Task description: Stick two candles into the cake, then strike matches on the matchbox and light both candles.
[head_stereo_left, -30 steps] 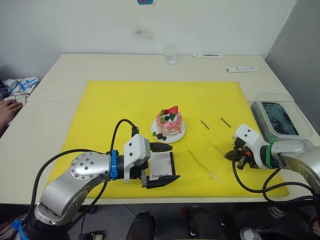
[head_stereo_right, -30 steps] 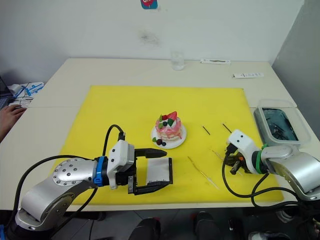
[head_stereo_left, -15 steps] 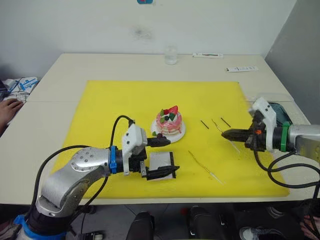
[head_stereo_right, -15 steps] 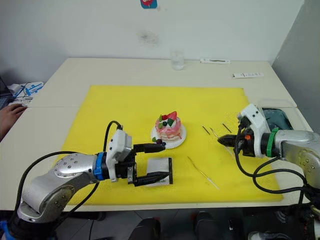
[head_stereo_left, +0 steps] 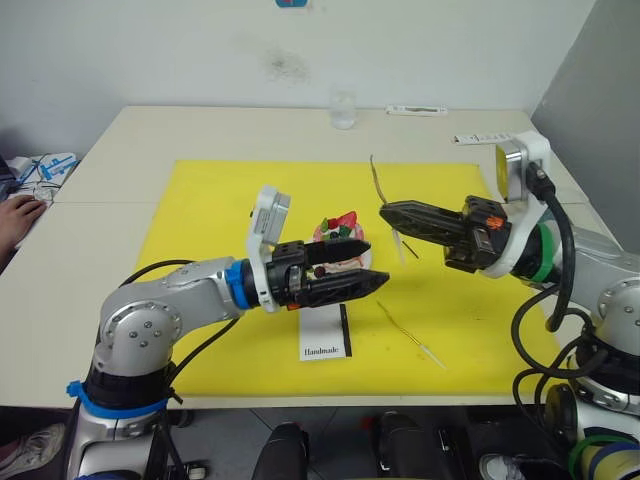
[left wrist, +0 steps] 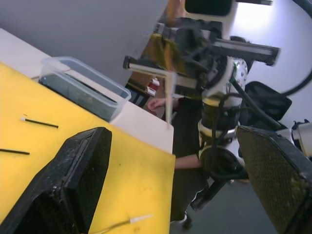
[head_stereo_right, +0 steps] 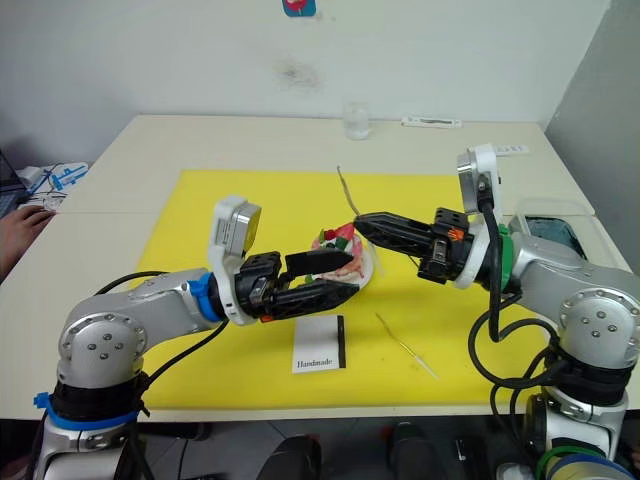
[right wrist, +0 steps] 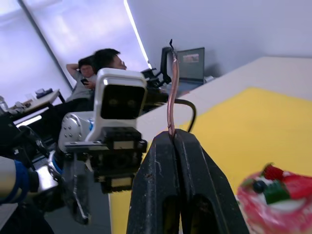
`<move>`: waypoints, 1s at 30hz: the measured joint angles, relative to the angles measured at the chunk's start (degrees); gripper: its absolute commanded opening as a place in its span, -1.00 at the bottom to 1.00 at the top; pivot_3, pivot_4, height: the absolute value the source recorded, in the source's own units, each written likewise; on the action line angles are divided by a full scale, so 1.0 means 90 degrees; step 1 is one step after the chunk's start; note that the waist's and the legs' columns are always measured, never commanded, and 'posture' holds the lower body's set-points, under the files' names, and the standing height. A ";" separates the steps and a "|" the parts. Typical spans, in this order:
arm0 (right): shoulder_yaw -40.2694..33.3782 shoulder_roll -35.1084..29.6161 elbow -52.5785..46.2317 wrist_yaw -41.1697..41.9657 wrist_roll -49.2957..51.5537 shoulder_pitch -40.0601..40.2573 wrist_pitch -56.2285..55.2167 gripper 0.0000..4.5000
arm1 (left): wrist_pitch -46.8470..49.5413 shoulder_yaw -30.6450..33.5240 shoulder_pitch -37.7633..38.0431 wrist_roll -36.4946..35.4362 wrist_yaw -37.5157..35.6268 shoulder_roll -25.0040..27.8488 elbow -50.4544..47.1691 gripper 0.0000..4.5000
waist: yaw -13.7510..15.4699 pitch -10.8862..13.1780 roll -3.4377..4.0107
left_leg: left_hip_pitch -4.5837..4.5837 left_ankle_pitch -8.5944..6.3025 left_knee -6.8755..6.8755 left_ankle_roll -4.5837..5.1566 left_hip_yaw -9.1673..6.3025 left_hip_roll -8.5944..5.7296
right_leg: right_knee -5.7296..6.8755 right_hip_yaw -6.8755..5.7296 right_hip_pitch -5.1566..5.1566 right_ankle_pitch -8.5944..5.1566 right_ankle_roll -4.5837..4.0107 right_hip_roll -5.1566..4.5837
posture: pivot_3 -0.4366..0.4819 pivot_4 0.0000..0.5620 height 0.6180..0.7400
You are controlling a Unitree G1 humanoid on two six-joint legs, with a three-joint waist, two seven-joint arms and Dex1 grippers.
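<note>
The pink cake (head_stereo_left: 338, 238) on its white plate stands mid-mat, partly behind my left gripper (head_stereo_left: 372, 262), which hovers open at its front with nothing held. My right gripper (head_stereo_left: 385, 210) is shut on one wavy candle (head_stereo_left: 376, 178), held upright in the air just right of the cake; the right wrist view shows the candle (right wrist: 172, 92) rising from the closed fingertips. The other candle (head_stereo_left: 410, 328) lies on the yellow mat (head_stereo_left: 200, 220). The white matchbox (head_stereo_left: 328, 335) lies flat in front of the cake. Two dark matches (left wrist: 39, 123) lie on the mat.
A clear plastic container (head_stereo_right: 550, 228) sits at the mat's right edge. A glass (head_stereo_left: 342, 110) and two flat white items (head_stereo_left: 415, 110) are at the table's back. A person's hand (head_stereo_left: 15, 215) rests at the left edge.
My right gripper lifted one candle off the mat and carried it up and left toward the cake. My left gripper rose off the matchbox, which now lies flat, and reached toward the cake.
</note>
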 measured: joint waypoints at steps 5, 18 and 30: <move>0.0291 0.0023 0.0010 -0.0277 0.0273 -0.0066 -0.0201 -0.98 | 0.0162 -0.0002 -0.0335 -0.0387 0.0187 -0.0125 0.0253 1.00 | 0.0000 0.0000 0.0000 | -0.0003 0.0000 0.0000 0.0000 -0.0001 -0.0001 | -0.0002 0.0000 -0.0001 0.0000 0.0000 -0.0001 | -0.05 -0.47 1.00; 0.0703 -0.0059 0.0052 -0.0403 0.0443 -0.0066 -0.0650 -1.00 | 0.0273 -0.0003 -0.0500 -0.0597 0.0179 -0.0131 0.0490 0.22 | -0.0001 0.0000 0.0000 | -0.0005 0.0000 0.0000 0.0000 0.0000 -0.0001 | -0.0003 0.0001 -0.0004 -0.0001 -0.0002 0.0000 | -0.05 -0.47 1.00; 0.0900 -0.0089 0.0164 -0.0426 0.0527 -0.0068 -0.0864 -1.00 | 0.0265 -0.0071 -0.0548 -0.0419 0.0086 -0.0163 0.0490 -0.99 | 0.0000 0.0000 0.0000 | -0.0006 0.0000 -0.0001 0.0000 0.0000 -0.0001 | -0.0003 0.0001 -0.0006 -0.0002 -0.0001 0.0000 | -0.05 -0.47 1.00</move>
